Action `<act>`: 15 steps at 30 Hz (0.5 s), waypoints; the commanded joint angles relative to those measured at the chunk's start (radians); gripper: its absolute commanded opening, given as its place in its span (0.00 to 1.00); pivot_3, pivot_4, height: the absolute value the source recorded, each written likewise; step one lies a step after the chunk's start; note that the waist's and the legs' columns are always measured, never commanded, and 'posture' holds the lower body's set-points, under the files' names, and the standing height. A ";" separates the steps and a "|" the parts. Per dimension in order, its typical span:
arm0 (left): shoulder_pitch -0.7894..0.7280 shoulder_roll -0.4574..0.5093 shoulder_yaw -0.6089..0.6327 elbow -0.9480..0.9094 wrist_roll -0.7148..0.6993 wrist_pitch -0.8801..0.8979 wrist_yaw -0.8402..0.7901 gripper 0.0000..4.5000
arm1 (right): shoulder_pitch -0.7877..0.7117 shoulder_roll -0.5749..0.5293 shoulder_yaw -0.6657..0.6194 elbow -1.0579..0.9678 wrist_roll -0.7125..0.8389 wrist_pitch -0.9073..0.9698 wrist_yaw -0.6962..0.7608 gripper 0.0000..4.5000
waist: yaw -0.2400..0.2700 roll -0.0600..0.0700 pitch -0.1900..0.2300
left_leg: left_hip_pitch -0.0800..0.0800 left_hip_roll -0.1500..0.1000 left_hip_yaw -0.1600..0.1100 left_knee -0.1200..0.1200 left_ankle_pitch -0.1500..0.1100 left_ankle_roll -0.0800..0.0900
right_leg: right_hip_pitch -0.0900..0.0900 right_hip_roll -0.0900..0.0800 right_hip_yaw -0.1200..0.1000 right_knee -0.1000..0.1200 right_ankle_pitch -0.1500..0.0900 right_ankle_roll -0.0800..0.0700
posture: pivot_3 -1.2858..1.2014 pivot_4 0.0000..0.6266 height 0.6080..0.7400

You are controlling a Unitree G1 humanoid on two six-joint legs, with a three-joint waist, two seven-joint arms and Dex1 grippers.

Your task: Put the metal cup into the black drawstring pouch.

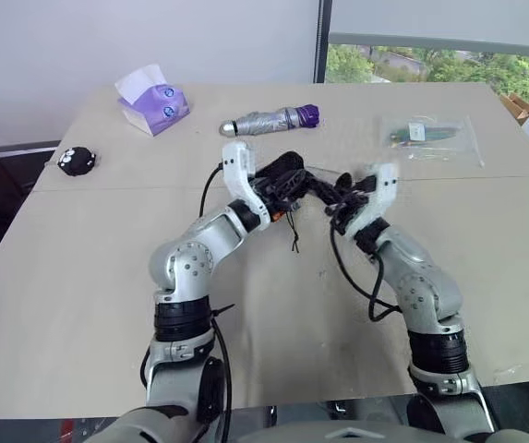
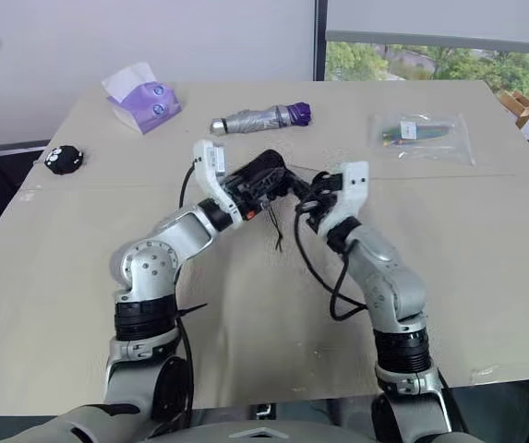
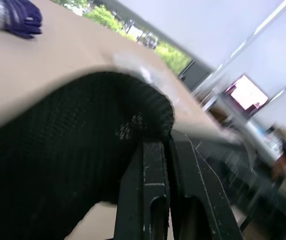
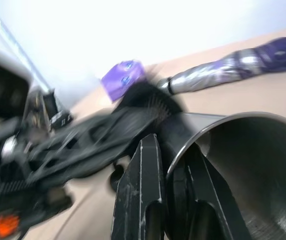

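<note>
Cup (image 4: 242, 165): rigid, slick; right gripper (image 4: 175, 165) pinches its rim at my frame centre. Left gripper (image 3: 170, 145) clamps limp pouch (image 3: 73, 150).

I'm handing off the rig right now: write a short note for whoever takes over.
Left tool: shut on the black drawstring pouch, held up above the table.
Right tool: shut on the rim of the metal cup, one finger inside and one outside, cup raised beside the pouch.
Done: both items are picked up and brought together over the middle of the table.
Left: whether the cup has entered the pouch mouth cannot be told; get it fully in, then release.
Untouched on the table: folded umbrella, tissue pack, plastic bag.
</note>
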 commanded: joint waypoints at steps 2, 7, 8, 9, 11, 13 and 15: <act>0.018 0.133 -0.105 -0.014 0.122 -0.100 -0.109 0.00 | 0.003 -0.070 -0.119 -0.075 0.149 0.062 0.029 0.01 | 0.001 0.000 0.000 | 0.000 0.000 0.000 0.000 0.000 0.000 | 0.000 0.000 0.000 0.000 0.000 0.000 | 0.52 0.24 1.00; 0.004 0.249 -0.225 -0.016 0.272 -0.163 -0.155 0.00 | 0.014 -0.098 -0.101 -0.096 0.195 0.097 0.033 0.01 | -0.001 0.001 0.001 | 0.001 0.000 0.001 -0.001 0.000 0.000 | 0.000 0.000 0.001 0.000 0.000 0.000 | 0.52 0.24 1.00; -0.002 0.288 -0.265 -0.033 0.314 -0.157 -0.165 0.00 | 0.022 -0.093 -0.083 -0.106 0.195 0.099 0.032 0.01 | -0.001 0.001 0.001 | 0.001 0.000 0.002 -0.002 0.000 0.000 | -0.001 0.000 0.002 0.000 0.000 0.000 | 0.52 0.24 1.00; -0.006 0.315 -0.292 -0.044 0.343 -0.153 -0.173 0.00 | 0.027 -0.091 -0.071 -0.112 0.195 0.100 0.032 0.01 | -0.001 0.001 0.001 | 0.001 0.001 0.002 -0.002 0.000 0.000 | -0.001 0.000 0.002 0.000 0.000 0.000 | 0.52 0.24 1.00; -0.025 0.421 -0.396 -0.075 0.464 -0.172 -0.207 0.00 | 0.034 -0.078 -0.054 -0.115 0.192 0.093 0.021 0.01 | -0.003 0.001 0.001 | 0.001 0.001 0.002 -0.003 0.000 0.000 | -0.002 0.000 0.002 0.000 0.000 0.000 | 0.52 0.24 1.00; -0.047 0.493 -0.462 -0.095 0.552 -0.189 -0.227 0.00 | 0.037 -0.067 -0.047 -0.112 0.193 0.085 0.011 0.01 | -0.002 0.001 0.002 | 0.000 0.001 0.003 -0.004 0.000 0.000 | -0.004 0.001 0.003 0.001 0.000 0.000 | 0.52 0.24 1.00; -0.107 0.442 -0.425 -0.129 0.523 -0.287 -0.244 0.00 | 0.037 -0.050 -0.053 -0.116 0.213 0.081 0.004 0.01 | 0.005 0.001 0.002 | 0.000 0.001 0.003 -0.004 0.000 0.000 | -0.004 0.001 0.003 0.000 0.000 0.000 | 0.52 0.24 1.00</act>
